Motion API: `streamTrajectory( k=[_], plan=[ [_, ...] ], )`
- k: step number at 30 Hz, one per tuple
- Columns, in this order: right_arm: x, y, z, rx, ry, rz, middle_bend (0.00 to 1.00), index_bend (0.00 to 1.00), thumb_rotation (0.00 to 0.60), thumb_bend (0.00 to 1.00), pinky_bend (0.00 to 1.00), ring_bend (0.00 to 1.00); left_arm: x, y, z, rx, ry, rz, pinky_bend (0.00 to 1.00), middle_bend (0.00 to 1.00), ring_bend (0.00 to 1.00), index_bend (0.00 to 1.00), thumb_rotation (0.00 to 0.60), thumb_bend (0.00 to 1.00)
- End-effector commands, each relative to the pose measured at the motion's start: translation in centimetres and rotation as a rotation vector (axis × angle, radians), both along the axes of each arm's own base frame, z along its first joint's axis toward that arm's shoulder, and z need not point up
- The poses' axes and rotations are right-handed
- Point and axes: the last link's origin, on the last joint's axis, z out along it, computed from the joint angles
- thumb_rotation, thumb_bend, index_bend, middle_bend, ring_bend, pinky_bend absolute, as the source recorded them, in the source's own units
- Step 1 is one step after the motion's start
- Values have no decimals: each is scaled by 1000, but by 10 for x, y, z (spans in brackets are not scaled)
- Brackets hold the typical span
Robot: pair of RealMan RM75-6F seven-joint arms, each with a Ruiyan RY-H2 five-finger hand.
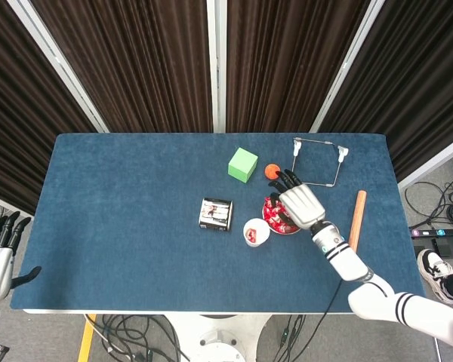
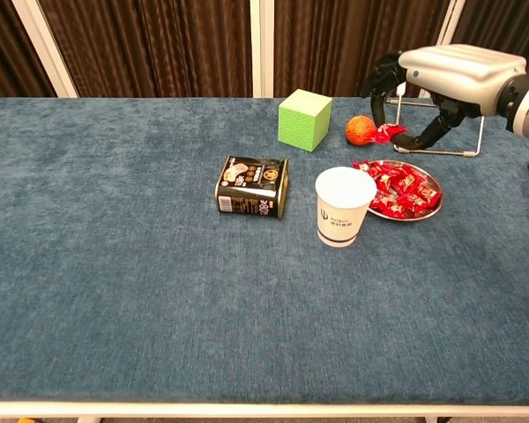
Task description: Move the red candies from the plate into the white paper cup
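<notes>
The right hand (image 2: 454, 75) hangs in the air above the far side of the plate (image 2: 435, 208), fingers curled down, pinching one red candy (image 2: 389, 133) between thumb and fingertip; the candy dangles clear of the pile. The rest of the red candies (image 2: 401, 190) lie heaped on the plate, which sits just to the right of the white paper cup (image 2: 344, 206), almost touching it. From overhead the cup seems to have something red inside already, so some of the job looks done, though most of the pile is left.

Going by this, the step in hand is the carry: a candy has been picked and is lifted, not yet over the cup. The next move calls for a short swing left and toward the robot until the candy hangs over the cup's mouth, then a parting of thumb and finger. The cup is light and stands free, so the hand should stay above the rim and not brush it.

Beyond the cup, on its far side, stand a green cube (image 2: 305, 119) and a small orange ball (image 2: 360, 129); a dark tin (image 2: 252, 186) lies on its side to the cup's left. A wire frame (image 1: 315, 162) stands behind the plate and an orange rod (image 1: 355, 223) lies well to the cup's right.

The left hand (image 1: 0, 253) is off the table's near left corner, holding nothing, fingers straight and apart
</notes>
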Motion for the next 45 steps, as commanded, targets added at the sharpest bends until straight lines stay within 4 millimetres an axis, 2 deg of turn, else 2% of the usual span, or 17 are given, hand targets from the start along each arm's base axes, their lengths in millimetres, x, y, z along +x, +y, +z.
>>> streamTrajectory(
  k=[1, 7, 10, 14, 16, 22, 25, 30, 35, 45],
  plan=[
    [6, 7, -3, 30, 9, 33, 199, 574, 600, 356, 33, 0, 0, 0, 0, -1, 1, 0, 89, 136, 83, 162, 600, 0],
    [14, 17, -28, 93, 48, 73, 194, 552, 600, 355, 32, 0, 0, 0, 0, -2, 2, 1, 89, 136, 83, 162, 600, 0],
    [17, 19, -34, 104, 58, 88, 189, 506, 600, 332, 32, 0, 0, 1, 0, -3, 1, 1, 89, 136, 83, 162, 600, 0],
    [17, 18, -33, 94, 44, 77, 183, 389, 600, 110, 26, 0, -1, 0, 0, -3, -4, 5, 89, 136, 83, 162, 600, 0],
    [14, 13, -26, 67, 34, 60, 183, 376, 600, 92, 26, 0, -2, -1, 0, -2, -4, 7, 89, 136, 83, 162, 600, 0],
    [-1, -6, -6, 8, 18, -39, 186, 375, 600, 92, 26, 0, -2, 0, 0, -2, -6, 3, 89, 136, 83, 162, 600, 0],
    [-11, -21, -5, -9, 52, -93, 190, 373, 600, 96, 25, 0, -1, 0, -1, -2, -6, -3, 90, 136, 83, 162, 600, 0],
    [-19, -42, -19, 0, 146, -144, 186, 372, 600, 119, 26, 0, 0, 0, -1, -4, -5, -3, 90, 136, 83, 162, 600, 0],
    [-14, -58, -38, 13, 203, -167, 180, 373, 600, 147, 26, 0, 0, -1, 0, -2, -4, 0, 90, 136, 83, 162, 600, 0],
    [-3, -70, -67, 31, 274, -169, 185, 386, 600, 188, 26, 0, -2, -4, 1, 6, -3, 12, 89, 136, 83, 162, 600, 0]
  ],
)
